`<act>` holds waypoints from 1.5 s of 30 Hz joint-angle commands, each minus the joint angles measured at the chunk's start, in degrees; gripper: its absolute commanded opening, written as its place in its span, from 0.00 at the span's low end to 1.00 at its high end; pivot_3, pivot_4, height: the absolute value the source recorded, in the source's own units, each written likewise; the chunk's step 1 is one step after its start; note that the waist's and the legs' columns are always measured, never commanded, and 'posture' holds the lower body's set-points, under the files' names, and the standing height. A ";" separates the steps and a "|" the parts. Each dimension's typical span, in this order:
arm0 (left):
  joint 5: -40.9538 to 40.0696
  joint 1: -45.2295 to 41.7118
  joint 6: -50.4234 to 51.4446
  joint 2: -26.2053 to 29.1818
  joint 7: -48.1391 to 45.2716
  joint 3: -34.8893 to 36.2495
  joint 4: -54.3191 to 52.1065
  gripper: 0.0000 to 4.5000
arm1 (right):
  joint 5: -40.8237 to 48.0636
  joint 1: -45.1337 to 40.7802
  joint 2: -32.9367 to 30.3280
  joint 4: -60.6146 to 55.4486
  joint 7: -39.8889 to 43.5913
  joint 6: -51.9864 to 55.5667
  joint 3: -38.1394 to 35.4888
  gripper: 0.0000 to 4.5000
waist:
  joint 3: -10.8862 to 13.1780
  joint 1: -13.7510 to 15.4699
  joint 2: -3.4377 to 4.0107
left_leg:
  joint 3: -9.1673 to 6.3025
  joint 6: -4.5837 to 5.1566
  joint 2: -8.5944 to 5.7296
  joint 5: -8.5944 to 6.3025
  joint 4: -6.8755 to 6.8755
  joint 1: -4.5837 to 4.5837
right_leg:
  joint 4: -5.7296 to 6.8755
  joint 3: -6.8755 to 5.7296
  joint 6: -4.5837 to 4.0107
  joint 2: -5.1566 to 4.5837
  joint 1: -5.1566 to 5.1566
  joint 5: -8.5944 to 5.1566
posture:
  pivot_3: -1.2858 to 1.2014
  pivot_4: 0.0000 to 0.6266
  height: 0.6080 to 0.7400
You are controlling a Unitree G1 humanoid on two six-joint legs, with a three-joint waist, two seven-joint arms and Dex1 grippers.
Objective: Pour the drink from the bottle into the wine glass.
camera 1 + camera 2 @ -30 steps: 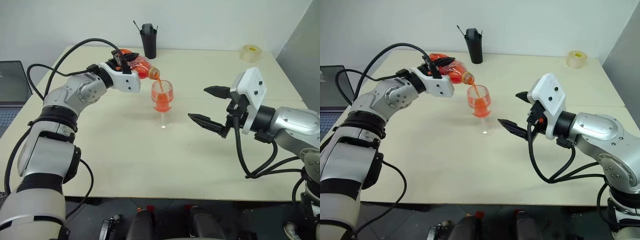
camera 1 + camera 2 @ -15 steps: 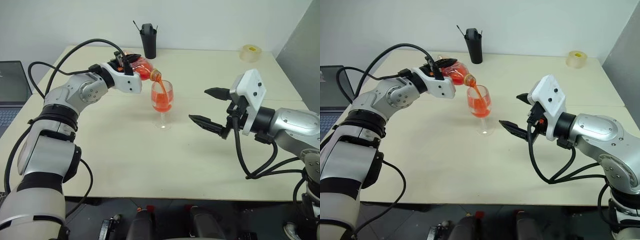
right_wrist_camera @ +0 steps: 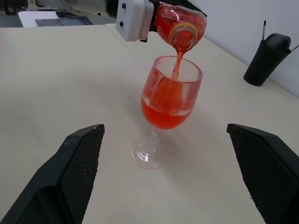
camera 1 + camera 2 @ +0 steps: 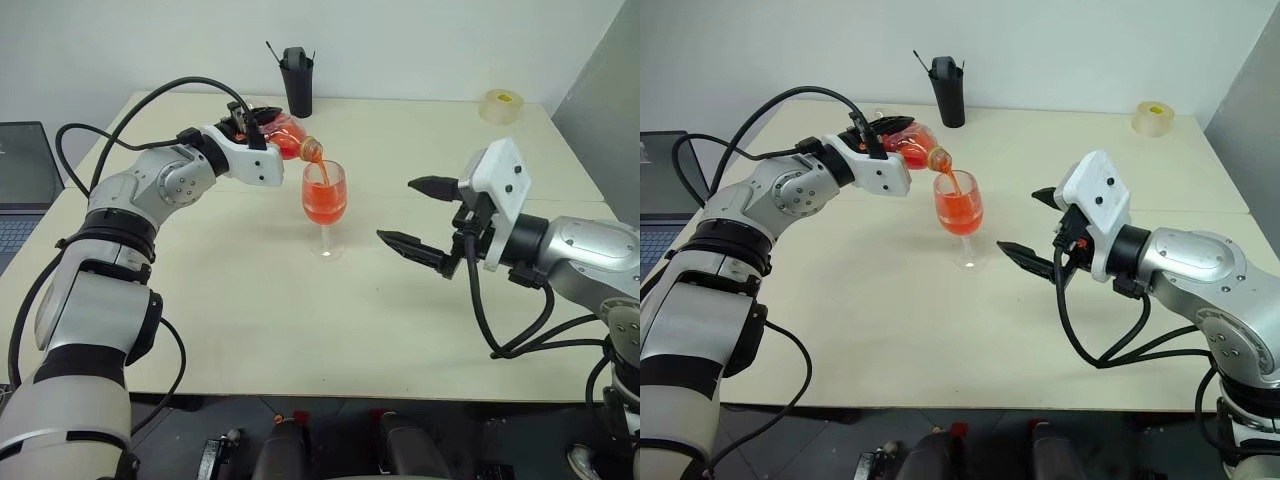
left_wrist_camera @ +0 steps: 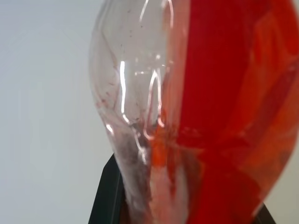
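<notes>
The left hand (image 4: 262,128), upper left of centre in the left eye view, is pinched on the bottle (image 4: 288,136), which lies tilted with its neck down and its mouth just over the rim of the glass (image 4: 325,206). A thin stream of drink (image 3: 176,70) falls from the mouth into the bowl; the bowl stands roughly half to two-thirds full, so the pour is judged well advanced. The left wrist view shows red liquid remaining in the bottle body (image 5: 196,112), with part of the wall clear. The glass stands upright at the centre of the worktop (image 4: 250,320), untouched by either hand. The right hand (image 4: 420,212), right of centre, is spread wide, fingers well apart, hovering near the glass on its right side and holding nothing. A black pen holder (image 4: 297,80) stands at the upper centre and a tape roll (image 4: 500,104) at the upper right, both well apart from the work. Handling assessment: the bottle is thin plastic, light and likely to yield under pressure, so the grip belongs on the body, firm but not crushing, lest liquid surge out. The glass is brittle, top-heavy when filled and liable to tip on its narrow foot; any hold is best taken at the stem or low bowl, and contact from the bottle neck should be avoided.
</notes>
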 commanded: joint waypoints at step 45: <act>-54.93 36.59 53.98 -17.43 -7.59 41.43 -32.34 0.20 | 0.99 -6.33 3.78 4.13 1.38 -0.80 0.57 1.00 | -0.14 0.06 -0.19 | -0.11 -0.06 0.03 0.04 0.10 -0.03 | 0.04 0.15 0.01 -0.44 0.01 0.01 | 0.52 0.24 1.00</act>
